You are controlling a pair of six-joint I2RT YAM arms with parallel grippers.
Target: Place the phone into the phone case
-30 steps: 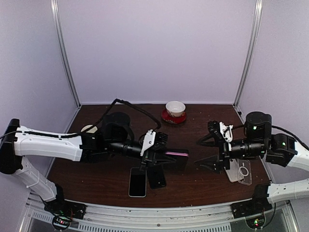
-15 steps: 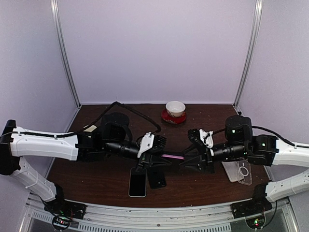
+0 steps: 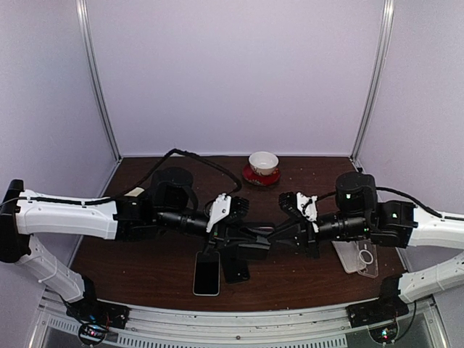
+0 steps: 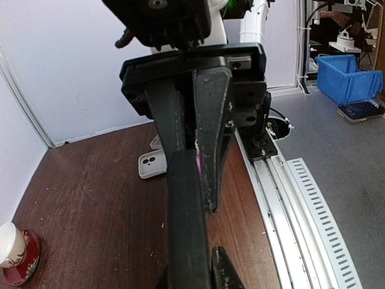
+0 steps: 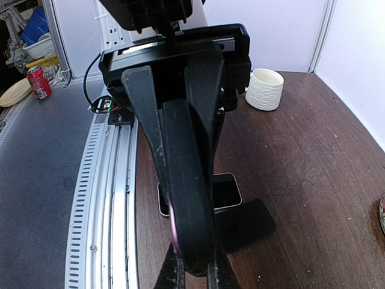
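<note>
A black phone case (image 3: 258, 237) with a pink-edged phone in it hangs edge-up above the table's middle. My left gripper (image 3: 243, 233) is shut on its left end and my right gripper (image 3: 279, 232) is shut on its right end. In the left wrist view the case (image 4: 186, 217) runs up the middle with a pink sliver (image 4: 199, 165) along it, my left gripper (image 4: 192, 271) clamped at the bottom. The right wrist view shows the case (image 5: 186, 198) between my right gripper (image 5: 192, 272), purple edge (image 5: 172, 226) on its left.
On the table below lie a white-framed phone (image 3: 206, 273) and a flat black slab (image 3: 235, 268). A clear case (image 3: 360, 257) lies at the right. A cup on a red saucer (image 3: 262, 165) stands at the back. A white cup (image 5: 264, 88) is at the left.
My right arm swung left from beside the clear case to the held case and shut its jaws on the free end. The left gripper kept its hold, with the case lowered slightly.
</note>
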